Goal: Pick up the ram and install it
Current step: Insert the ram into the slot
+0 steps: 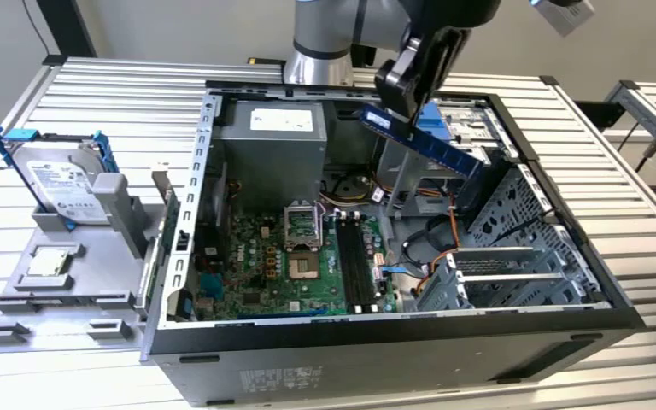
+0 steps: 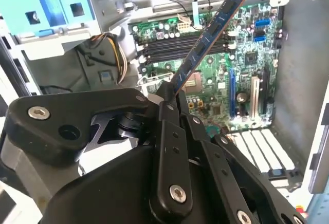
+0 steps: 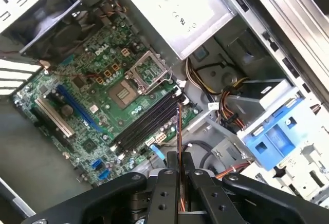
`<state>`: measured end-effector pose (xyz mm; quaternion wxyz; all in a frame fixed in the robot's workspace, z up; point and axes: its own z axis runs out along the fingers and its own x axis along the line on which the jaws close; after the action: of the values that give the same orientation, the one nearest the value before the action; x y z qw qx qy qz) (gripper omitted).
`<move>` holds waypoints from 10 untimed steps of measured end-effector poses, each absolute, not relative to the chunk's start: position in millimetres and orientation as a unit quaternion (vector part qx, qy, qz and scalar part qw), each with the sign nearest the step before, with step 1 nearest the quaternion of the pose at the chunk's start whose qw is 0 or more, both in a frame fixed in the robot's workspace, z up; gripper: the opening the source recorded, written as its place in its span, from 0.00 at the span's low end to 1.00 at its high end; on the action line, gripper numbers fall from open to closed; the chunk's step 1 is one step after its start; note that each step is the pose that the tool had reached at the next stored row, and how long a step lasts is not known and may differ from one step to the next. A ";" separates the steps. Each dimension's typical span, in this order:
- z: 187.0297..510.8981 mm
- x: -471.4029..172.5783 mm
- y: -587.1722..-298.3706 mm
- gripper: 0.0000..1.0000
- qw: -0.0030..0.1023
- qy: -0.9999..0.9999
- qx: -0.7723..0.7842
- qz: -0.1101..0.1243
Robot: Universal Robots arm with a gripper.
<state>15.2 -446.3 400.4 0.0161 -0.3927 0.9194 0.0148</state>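
Observation:
My gripper (image 1: 400,96) is shut on the ram (image 1: 442,149), a long blue-dark stick with a pale sticker near the gripped end. It hangs tilted in the air above the open computer case (image 1: 419,329), over the drive bay side. In the second wrist view the ram (image 2: 211,36) juts out from the fingertips (image 2: 165,112) towards the motherboard. In the first wrist view the ram (image 3: 178,131) shows edge-on between the fingers (image 3: 167,180), above the black memory slots (image 3: 149,124). Those slots (image 1: 357,260) lie beside the CPU socket (image 1: 303,248) on the green motherboard (image 1: 266,273).
A silver power supply (image 1: 271,128) fills the case's far end. A blue drive bracket (image 3: 272,136) and cable bundles (image 3: 231,100) lie near the slots. At the exterior view's left, a hard drive (image 1: 64,184) with a blue frame stands in a grey fixture (image 1: 55,290).

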 end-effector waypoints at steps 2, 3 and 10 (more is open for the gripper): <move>400.4 15.2 -446.3 0.00 0.016 0.926 -0.378 0.014; 400.4 15.2 -446.3 0.00 0.016 0.928 -0.371 0.014; 400.4 15.2 -446.3 0.00 0.017 0.947 -0.320 0.012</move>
<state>15.2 -446.3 400.4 0.0167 -0.3198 0.9473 0.0124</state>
